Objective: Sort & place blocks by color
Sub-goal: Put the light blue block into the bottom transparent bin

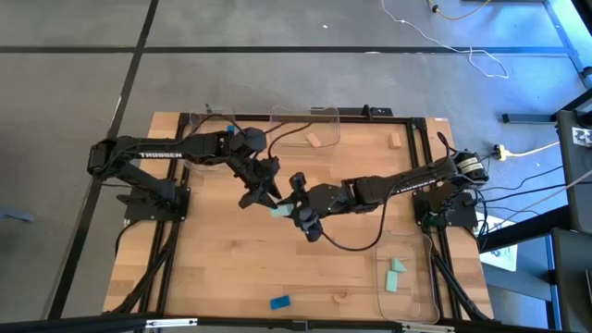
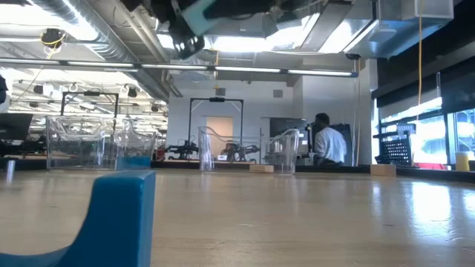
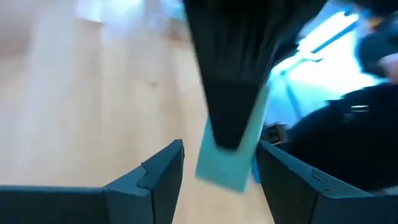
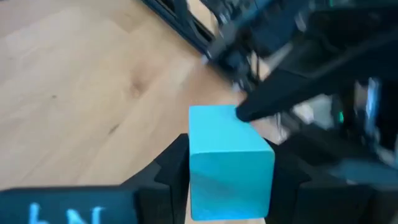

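A pale mint green block hangs above the middle of the table, and my right gripper is shut on it. The right wrist view shows the block squeezed between that arm's two fingers. My left gripper reaches in from the left and stands open around the same block, with a gap on each side. A dark finger of the right gripper lies across the block there. A blue block lies near the front edge. Two tan blocks lie at the back.
A clear tray at the front right holds two mint blocks. Two more clear trays stand along the back edge; the left one holds a blue block. In the low view a person sits far behind the table.
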`<control>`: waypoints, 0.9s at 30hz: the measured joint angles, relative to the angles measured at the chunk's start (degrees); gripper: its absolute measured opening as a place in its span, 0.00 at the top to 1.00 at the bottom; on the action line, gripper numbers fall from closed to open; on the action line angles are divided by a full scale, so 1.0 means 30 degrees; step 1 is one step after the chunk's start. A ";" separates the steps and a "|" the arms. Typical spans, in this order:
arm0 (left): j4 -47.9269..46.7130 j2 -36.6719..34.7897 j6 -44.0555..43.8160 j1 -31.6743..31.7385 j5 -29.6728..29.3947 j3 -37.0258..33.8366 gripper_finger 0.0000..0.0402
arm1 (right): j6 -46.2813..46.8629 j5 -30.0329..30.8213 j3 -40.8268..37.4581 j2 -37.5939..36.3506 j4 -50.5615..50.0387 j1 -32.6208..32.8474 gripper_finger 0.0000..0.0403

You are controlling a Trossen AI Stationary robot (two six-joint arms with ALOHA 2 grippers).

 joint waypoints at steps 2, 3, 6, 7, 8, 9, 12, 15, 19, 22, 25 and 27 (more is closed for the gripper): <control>-0.0871 0.0000 0.0899 0.0359 -0.0685 0.0015 0.52 | 0.1264 0.0826 -0.0019 -0.0295 -0.0535 -0.0027 0.67; -0.1317 0.0000 0.1341 0.0534 -0.0941 0.0015 0.52 | 0.2184 0.1257 -0.0019 -0.0497 -0.0815 -0.0036 0.67; -0.2435 0.0029 0.2352 0.0888 -0.1953 -0.0005 0.52 | 0.5547 0.2614 0.0090 -0.1337 -0.1905 -0.0006 0.67; -0.2627 0.0054 0.2663 0.0967 -0.2177 -0.0015 0.52 | 0.6837 0.3083 0.0285 -0.1739 -0.3014 0.0003 0.67; -0.2732 0.0056 0.2970 0.1015 -0.2465 -0.0015 0.52 | 0.8200 0.3526 0.0604 -0.2037 -0.4285 0.0015 0.67; -0.2889 0.0042 0.3332 0.1046 -0.2695 -0.0007 0.52 | 0.9648 0.3844 0.1012 -0.2258 -0.5441 0.0015 0.67; -0.3648 -0.0071 0.4234 0.1139 -0.3211 -0.0015 0.52 | 1.3968 0.4340 0.2540 -0.2763 -1.0096 -0.0007 0.67; -0.3690 -0.0164 0.4675 0.1177 -0.3247 -0.0011 0.52 | 1.8727 0.4247 0.4575 -0.3029 -1.4898 0.0000 0.67; -0.3777 -0.0138 0.4871 0.1075 -0.3075 -0.0015 0.52 | 2.5558 0.2740 0.6642 -0.2994 -2.1239 0.0000 0.67; -0.3873 -0.0138 0.5414 0.1095 -0.3068 -0.0015 0.52 | 2.9797 0.1158 0.7517 -0.3001 -2.5133 0.0182 0.67; -0.3870 -0.0138 0.5825 0.1097 -0.3068 -0.0015 0.52 | 3.2381 -0.1173 0.7429 -0.3133 -2.6359 0.0547 0.67; -0.3871 -0.0138 0.5882 0.1082 -0.3054 -0.0015 0.52 | 3.3203 -0.3003 0.6868 -0.3469 -2.6171 0.0881 0.67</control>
